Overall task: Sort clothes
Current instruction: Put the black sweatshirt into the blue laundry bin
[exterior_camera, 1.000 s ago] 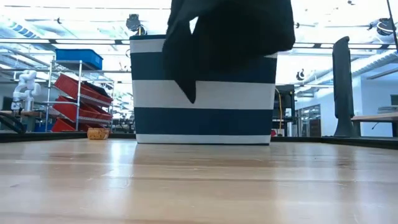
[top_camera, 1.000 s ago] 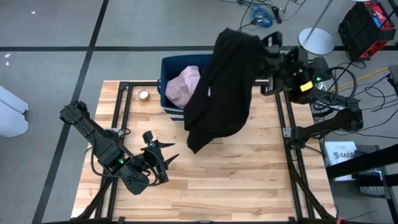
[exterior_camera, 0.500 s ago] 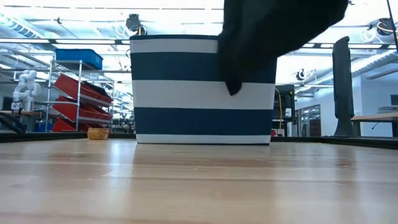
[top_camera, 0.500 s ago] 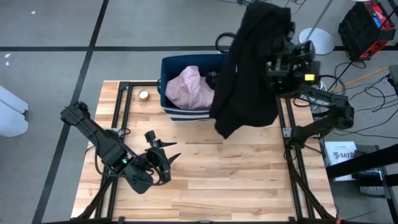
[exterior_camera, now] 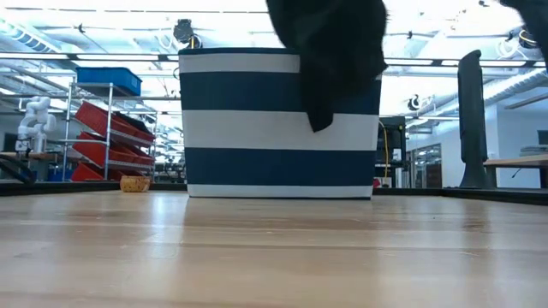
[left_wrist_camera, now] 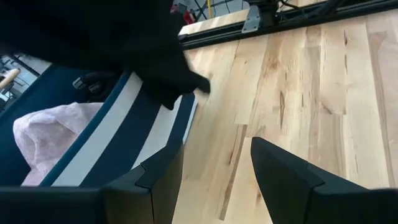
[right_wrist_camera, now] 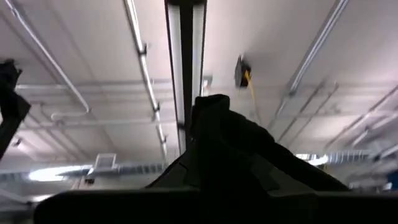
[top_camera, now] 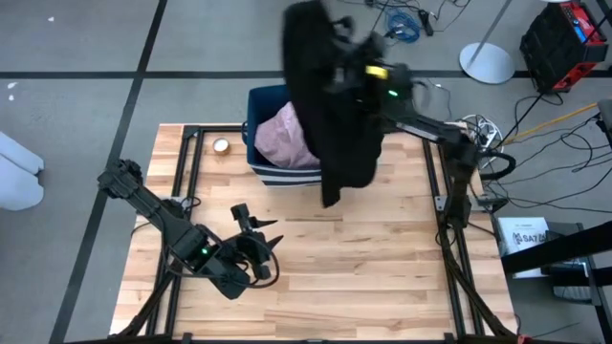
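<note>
A large black garment point(top_camera: 330, 105) hangs from my right gripper point(top_camera: 352, 67), which is raised high over the dark blue, white-striped bin point(top_camera: 270, 167) at the table's far edge. It is shut on the garment and mostly covered by it. In the low view the garment's lower tip point(exterior_camera: 321, 115) hangs in front of the bin's upper wall point(exterior_camera: 257, 128). A pale pink garment point(top_camera: 292, 134) lies inside the bin. My left gripper point(top_camera: 260, 247) is open and empty, well above the table's near left part, pointing right across the table in front of the bin. My right gripper holds the black garment by a bunched fold point(right_wrist_camera: 227, 146) that stands up between its fingers. The fingers point upward toward the ceiling, and the cloth drapes over them. The garment hangs slack below, lifted clear of the table and bin. The cloth hides the exact contact.
A small round tan object point(top_camera: 221, 145) sits on the table left of the bin. Black frame rails run along the left point(top_camera: 182, 182) and right point(top_camera: 435, 182) edges. Bare wood point(top_camera: 363, 268) lies in front of the bin.
My right gripper first swung toward the table's right edge, then back left over the bin, tipping its fingers upward. The black garment swung with it, staying lifted, and its lower tip now hangs by the bin's right front. My left gripper has crept slightly right and nearer.
</note>
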### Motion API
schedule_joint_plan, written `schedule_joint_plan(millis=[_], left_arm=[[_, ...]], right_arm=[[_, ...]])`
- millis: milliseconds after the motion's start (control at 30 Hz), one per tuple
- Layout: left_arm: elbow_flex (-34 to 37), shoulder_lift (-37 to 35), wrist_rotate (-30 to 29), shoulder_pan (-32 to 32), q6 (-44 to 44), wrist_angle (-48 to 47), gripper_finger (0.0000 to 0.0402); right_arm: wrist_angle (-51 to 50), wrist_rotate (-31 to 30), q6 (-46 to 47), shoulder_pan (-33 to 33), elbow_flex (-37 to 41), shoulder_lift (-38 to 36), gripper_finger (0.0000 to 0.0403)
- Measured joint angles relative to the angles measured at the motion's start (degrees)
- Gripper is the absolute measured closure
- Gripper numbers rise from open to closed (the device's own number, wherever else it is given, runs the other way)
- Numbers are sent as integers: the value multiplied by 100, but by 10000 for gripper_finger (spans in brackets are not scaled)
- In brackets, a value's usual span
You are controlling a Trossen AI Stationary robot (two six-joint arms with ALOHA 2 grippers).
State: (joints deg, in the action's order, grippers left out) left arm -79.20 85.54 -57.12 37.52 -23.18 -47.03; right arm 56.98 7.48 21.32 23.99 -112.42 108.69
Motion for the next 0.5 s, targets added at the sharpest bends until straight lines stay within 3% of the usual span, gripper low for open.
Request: schedule_joint_plan(millis=[233, 500], left_arm=[[0, 0, 7, 0, -48, -170, 202], [0, -2, 151, 0, -56, -195, 202]], right_arm=[[-2047, 743, 130, 85, -1944, 1148, 367], [-3856, 1275, -251, 394, -2192, 1055, 367]])
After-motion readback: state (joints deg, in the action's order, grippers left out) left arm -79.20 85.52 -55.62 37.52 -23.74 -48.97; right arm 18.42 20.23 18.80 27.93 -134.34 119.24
